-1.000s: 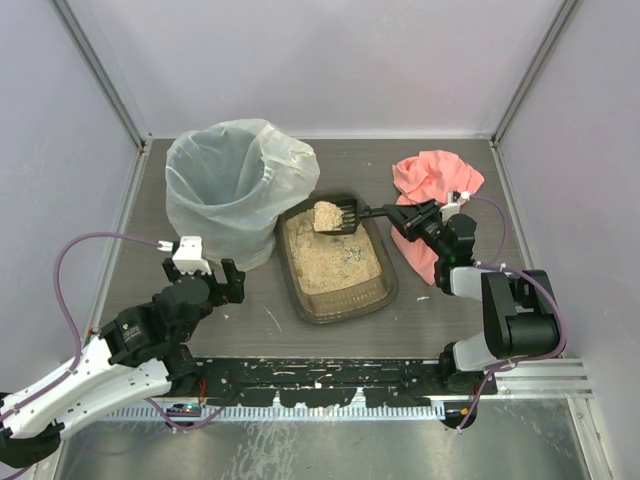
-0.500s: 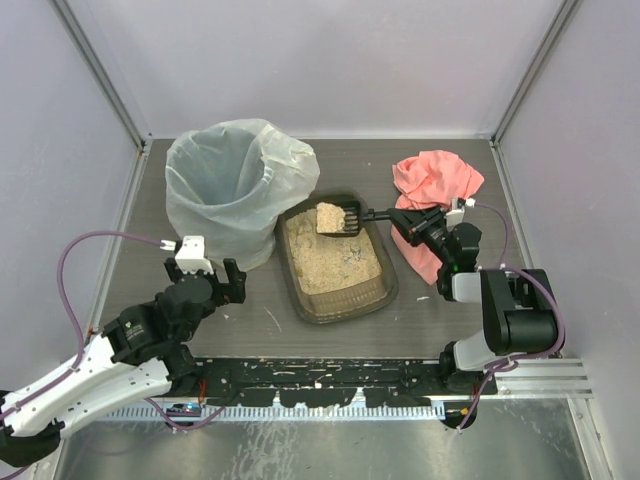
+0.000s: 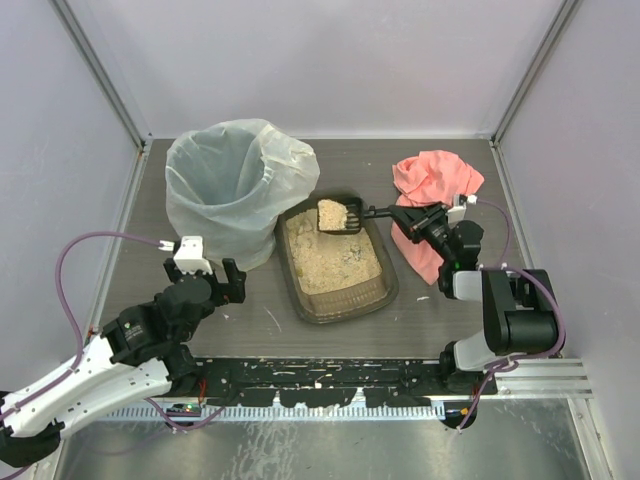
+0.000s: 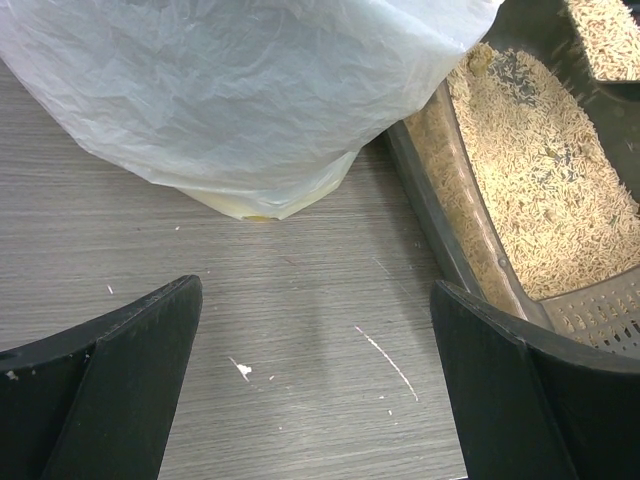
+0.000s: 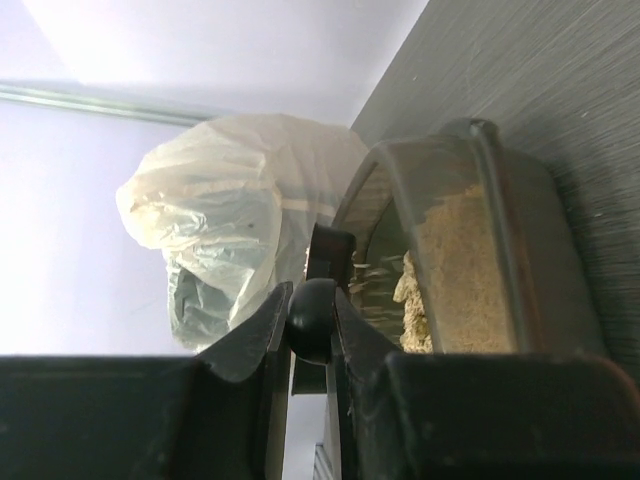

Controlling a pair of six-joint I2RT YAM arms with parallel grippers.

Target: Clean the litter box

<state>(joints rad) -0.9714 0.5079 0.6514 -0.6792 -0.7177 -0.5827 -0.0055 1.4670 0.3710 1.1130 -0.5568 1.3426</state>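
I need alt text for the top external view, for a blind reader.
The right gripper holds a scoop loaded with litter over the far end of the litter box. A bag-lined bin stands beside it; the left gripper is open.

I work in a robotics lab test cell, not a home. Plain pale lavender wall panels [image 3: 330,60] box in my grey wood-grain table [image 3: 440,165] at 9, 12 and 3 o'clock. Bare aluminium frame posts [image 3: 100,72] rise at the far corners. At 6 o'clock my arm bases sit on a slotted metal rail [image 3: 545,378].
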